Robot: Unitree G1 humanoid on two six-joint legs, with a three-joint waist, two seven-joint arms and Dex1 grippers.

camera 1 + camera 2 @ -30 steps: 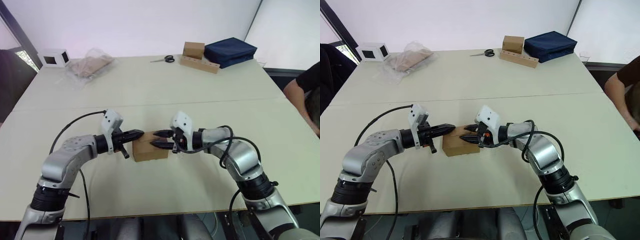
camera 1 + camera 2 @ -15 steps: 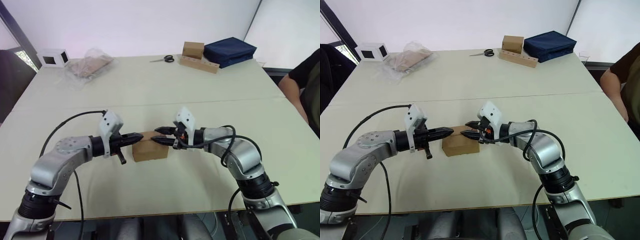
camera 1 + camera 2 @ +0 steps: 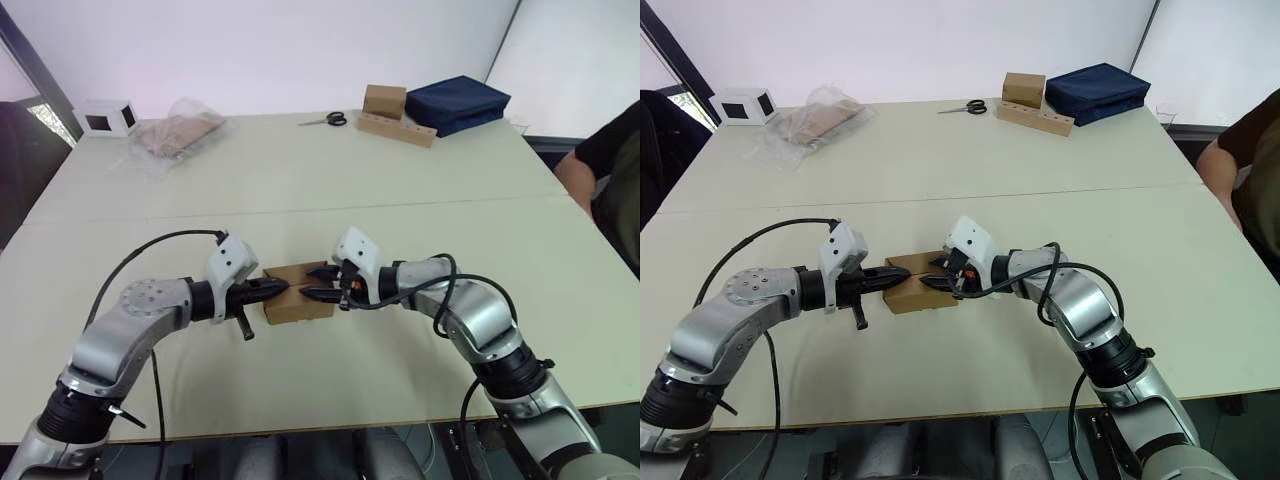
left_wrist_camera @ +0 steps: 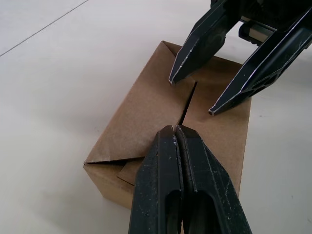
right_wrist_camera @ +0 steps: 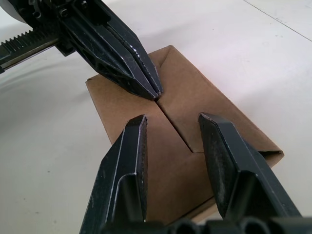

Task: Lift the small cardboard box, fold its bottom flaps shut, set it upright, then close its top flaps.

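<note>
The small cardboard box (image 3: pixel 300 308) stands on the table between my two arms. Its top flaps (image 4: pixel 151 105) lie folded flat and meet in an angled seam. My left gripper (image 4: pixel 174 129) is shut, and its joined tips rest on the box top at the seam. From the opposite side, my right gripper (image 5: pixel 171 118) hovers open just above the flaps, one finger on each side of the seam. Its tips sit a short way from the left gripper's tips. Nothing is held between either pair of fingers.
Along the far edge of the cream table (image 3: pixel 300 180) are a white cube (image 3: pixel 107 116), a crumpled plastic bag (image 3: pixel 178 130), scissors (image 3: pixel 328 119), a brown block on a holed wooden strip (image 3: pixel 395 112) and a navy bag (image 3: pixel 458 102). A person (image 3: pixel 612 165) sits at the right edge.
The left gripper has shifted a little over the box top. The left tips now touch the seam, and the right fingers have barely moved.
</note>
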